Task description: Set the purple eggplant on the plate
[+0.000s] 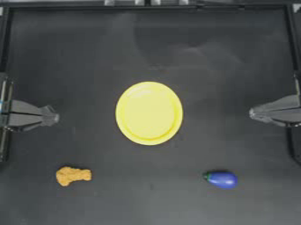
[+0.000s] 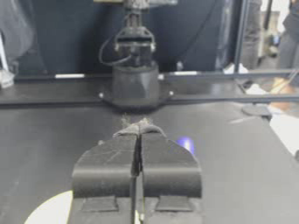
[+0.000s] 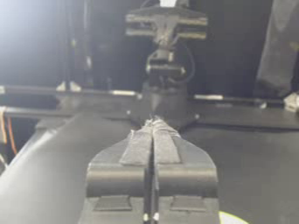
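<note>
A: Where does the purple eggplant (image 1: 222, 179) lie, taking the plate (image 1: 148, 113) as the mark?

B: Below the plate and off to its right in the top view, well apart from the rim, lying on the bare table (image 1: 88, 57) with its green stem end pointing toward the plate's side.

A: And relative to the fingers?

B: Far from both. The right gripper (image 1: 254, 113) sits level with the plate, out to its right, jaws pressed together on nothing; the eggplant lies well apart from its tip. The left gripper (image 1: 55, 117) is parked out to the plate's left, also clenched and empty, and farther still from the eggplant.

A: How many of each thing?

B: One plate, one eggplant, one orange-tan nugget (image 1: 73, 175) below the plate to its left, and two grippers.
</note>
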You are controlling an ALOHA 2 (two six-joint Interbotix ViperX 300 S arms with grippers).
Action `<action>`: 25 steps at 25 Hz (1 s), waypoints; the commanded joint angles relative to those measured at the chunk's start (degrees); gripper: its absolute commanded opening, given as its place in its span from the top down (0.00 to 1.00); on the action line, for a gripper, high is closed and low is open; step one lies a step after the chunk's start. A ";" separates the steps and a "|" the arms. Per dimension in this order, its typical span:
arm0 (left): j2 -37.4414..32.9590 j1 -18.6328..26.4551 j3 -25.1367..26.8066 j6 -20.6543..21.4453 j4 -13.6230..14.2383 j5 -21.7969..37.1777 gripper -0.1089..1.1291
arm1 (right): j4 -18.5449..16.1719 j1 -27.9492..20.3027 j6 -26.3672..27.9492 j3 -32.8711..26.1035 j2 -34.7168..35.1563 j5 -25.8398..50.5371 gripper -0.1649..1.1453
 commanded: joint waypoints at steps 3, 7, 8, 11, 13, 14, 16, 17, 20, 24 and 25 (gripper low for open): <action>0.26 0.09 -1.32 0.00 0.18 1.14 0.10 | -0.35 -0.09 0.00 -1.85 0.26 1.67 0.21; 0.18 0.09 -1.85 0.09 0.18 2.20 0.09 | -0.18 -0.09 0.09 -2.46 0.26 4.31 0.08; 0.26 0.09 -1.85 0.09 0.26 2.55 0.12 | -0.09 -0.09 0.09 -2.81 0.26 5.54 0.12; 0.18 0.18 -2.02 0.09 0.18 3.34 0.11 | 0.44 -0.09 0.26 -4.66 0.26 10.55 0.13; 0.18 0.26 -2.02 0.00 0.09 3.78 0.08 | 1.58 -0.09 0.35 -7.12 0.44 16.87 0.12; 0.26 0.35 -2.02 0.00 0.00 4.04 0.08 | 2.20 -0.09 0.35 -8.70 0.70 21.01 0.12; 0.26 0.70 -2.02 -0.09 -0.09 4.48 0.08 | 3.60 -0.09 0.79 -12.74 1.85 31.03 0.12; 0.26 0.79 -2.02 -0.18 -0.09 4.66 0.08 | 4.39 -0.09 1.05 -14.68 2.64 35.24 0.12; 0.26 1.14 -2.02 -0.18 0.00 4.75 0.08 | 4.57 -0.26 3.08 -19.86 5.80 46.05 0.12; 0.26 1.93 -2.02 -0.26 -0.09 5.19 0.08 | 1.67 0.09 8.61 -25.75 11.25 58.71 0.12; 0.26 2.11 -2.02 -0.35 0.00 5.45 0.08 | 0.97 0.44 9.93 -26.81 12.57 61.26 0.12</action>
